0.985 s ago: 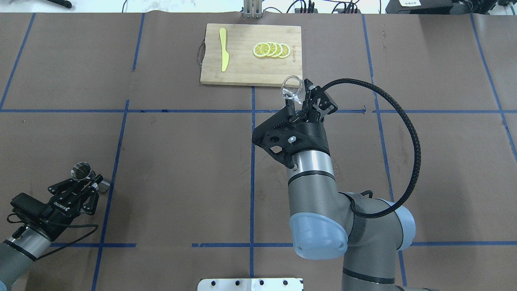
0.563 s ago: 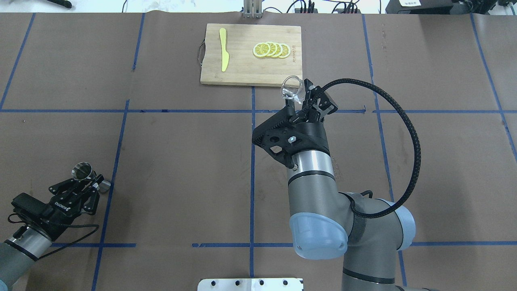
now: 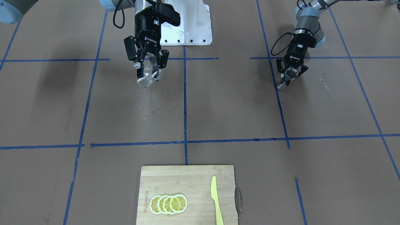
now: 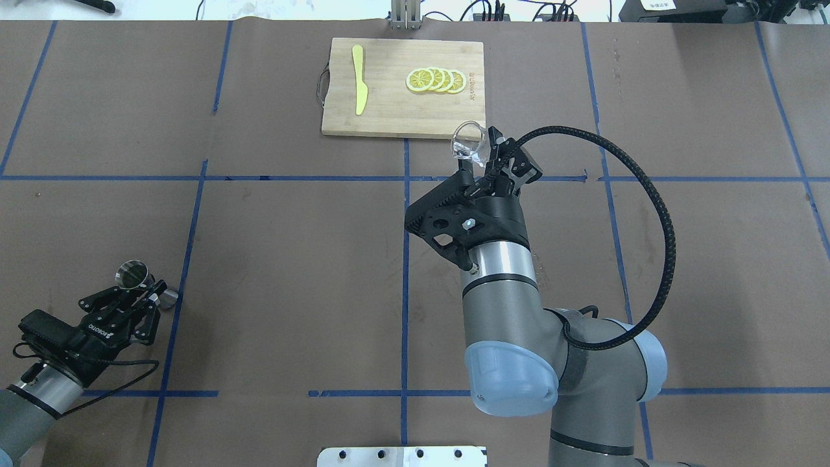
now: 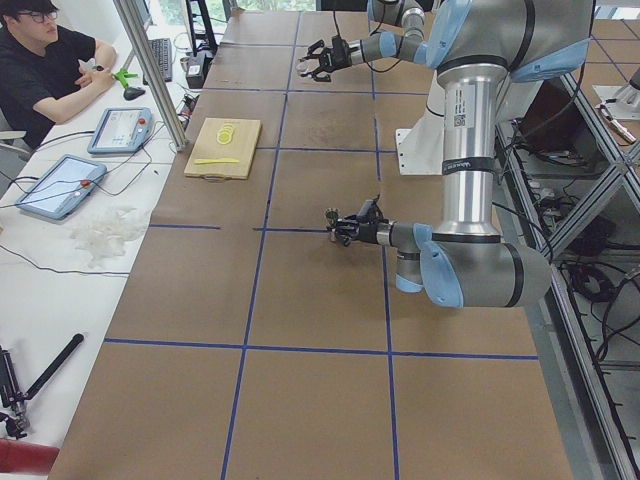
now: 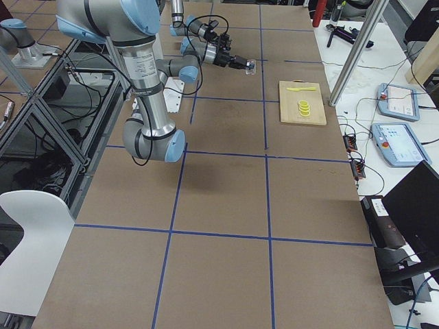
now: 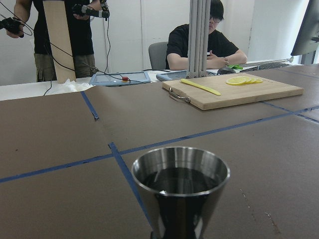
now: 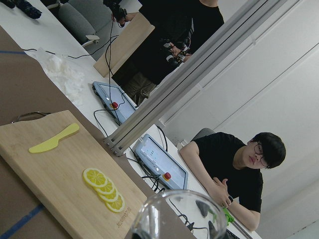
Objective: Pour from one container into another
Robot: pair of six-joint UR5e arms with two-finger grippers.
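I am working over a bench (image 4: 292, 259) papered in brown and crossed by blue tape lines. A bamboo cutting board (image 4: 402, 110) with lemon slices (image 4: 436, 80) and a yellow plastic knife (image 4: 358, 79) is lying at the middle of its far edge, and a person (image 7: 209, 40) is sitting beyond. My right claw (image 4: 481, 155) is gripping the small clear glass cup (image 4: 468, 141) aloft, just short of the board. My left claw (image 4: 150, 292) is clamping the silver hourglass-shaped steel jigger (image 4: 131, 274) near the left edge, held still since a second ago.
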